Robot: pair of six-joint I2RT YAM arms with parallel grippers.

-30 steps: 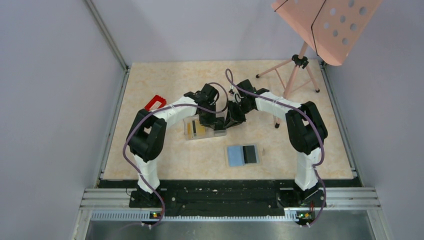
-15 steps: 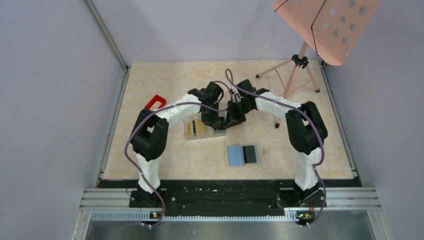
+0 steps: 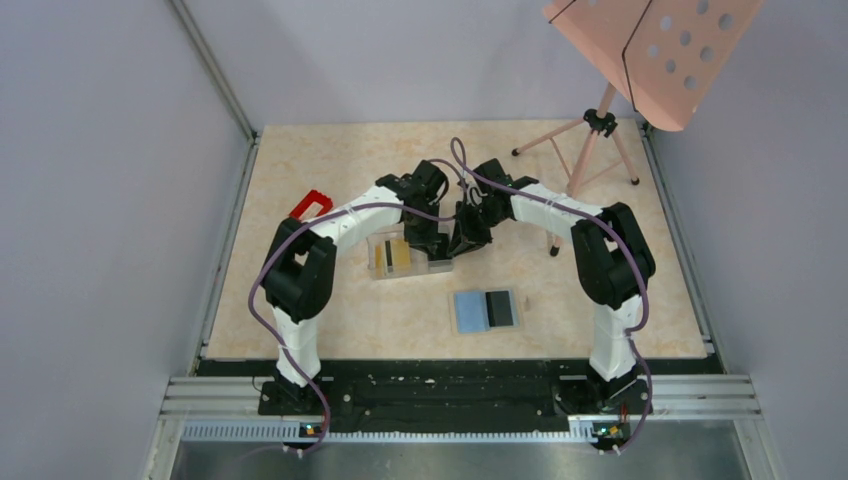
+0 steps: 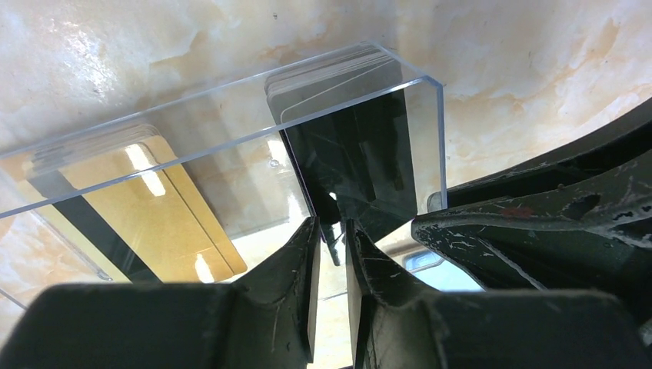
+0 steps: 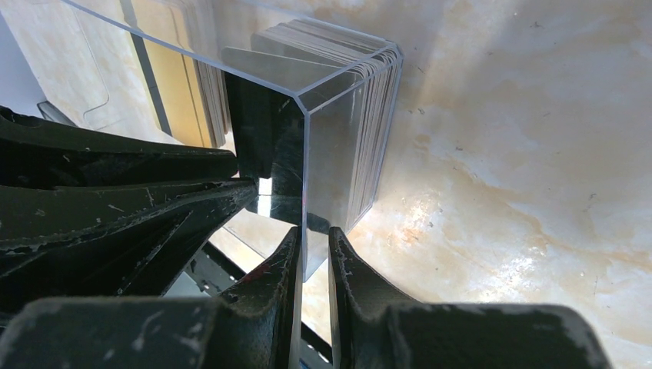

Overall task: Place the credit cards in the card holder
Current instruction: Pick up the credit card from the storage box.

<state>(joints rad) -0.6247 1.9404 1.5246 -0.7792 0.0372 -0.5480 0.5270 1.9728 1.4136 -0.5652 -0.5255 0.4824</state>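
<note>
From the top cam we see both arms meeting over the clear box (image 3: 375,262) mid-table, but their fingertips are hidden there. The card holder (image 3: 468,312) lies open near the front, blue lining up, w/ a black card (image 3: 502,308) on its right half, well apart from the box. A red frame (image 3: 311,205) sits by the left arm.

Only the wrist cams show the rest. In the box, black credit cards (image 4: 361,154) stand at one end and gold cards (image 4: 154,223) at the other. The left gripper (image 4: 331,250) is at a narrow gap w/ a thin dark edge between its tips (we can't tell if it's pinched). The right gripper (image 5: 314,246) is clamped narrow on the box's clear wall.
</note>
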